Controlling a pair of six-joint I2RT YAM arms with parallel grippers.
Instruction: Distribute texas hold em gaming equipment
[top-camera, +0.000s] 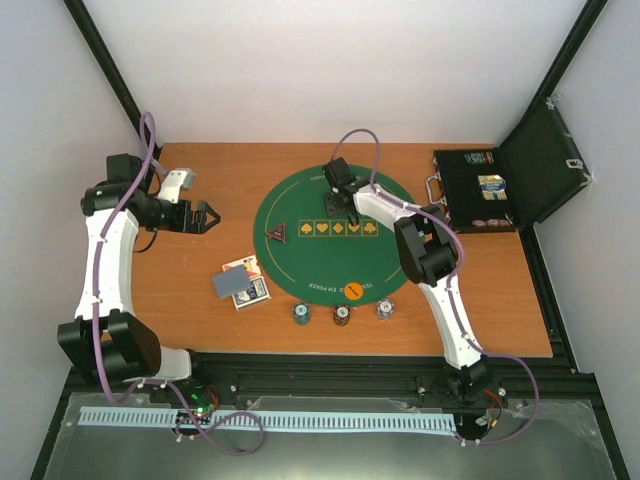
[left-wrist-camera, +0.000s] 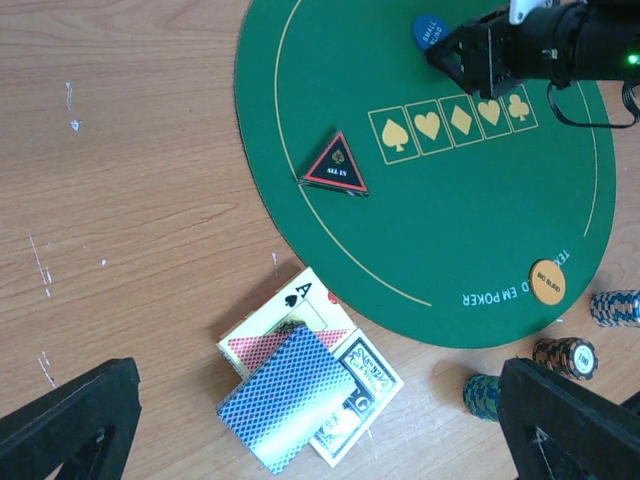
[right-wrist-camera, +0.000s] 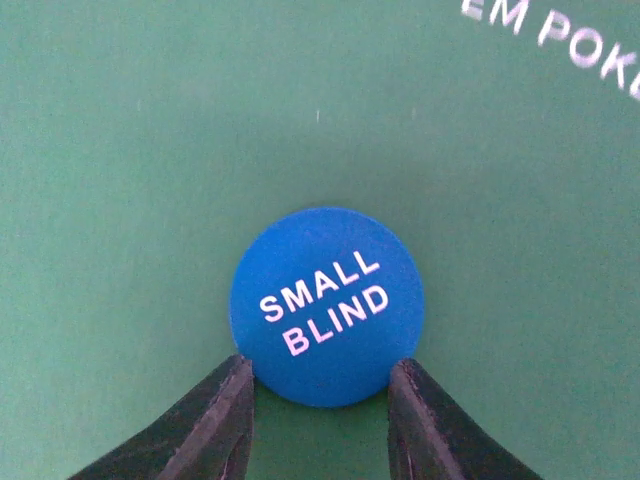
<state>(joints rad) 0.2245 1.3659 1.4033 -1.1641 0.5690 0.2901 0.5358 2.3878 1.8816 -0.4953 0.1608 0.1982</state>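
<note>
A blue "SMALL BLIND" disc (right-wrist-camera: 327, 305) lies flat on the green mat (right-wrist-camera: 120, 150). My right gripper (right-wrist-camera: 322, 385) is open, and its fingertips (right-wrist-camera: 225, 400) straddle the disc's near edge. The left wrist view also shows this disc (left-wrist-camera: 428, 30) and the right gripper (left-wrist-camera: 450, 55). An orange disc (top-camera: 353, 291) lies at the mat's near edge. A dark red-edged triangle marker (top-camera: 277, 233) sits at the mat's left side. Blue-backed cards (left-wrist-camera: 290, 395) lie on face-up cards on the wood. Three chip stacks (top-camera: 342, 315) stand near the front. My left gripper (top-camera: 205, 217) is open and empty, high above the cards.
The black hinged case (top-camera: 500, 185) stands open at the far right with card packs and chips inside. The round green mat (top-camera: 300, 265) covers the table's middle. White walls enclose the table on three sides.
</note>
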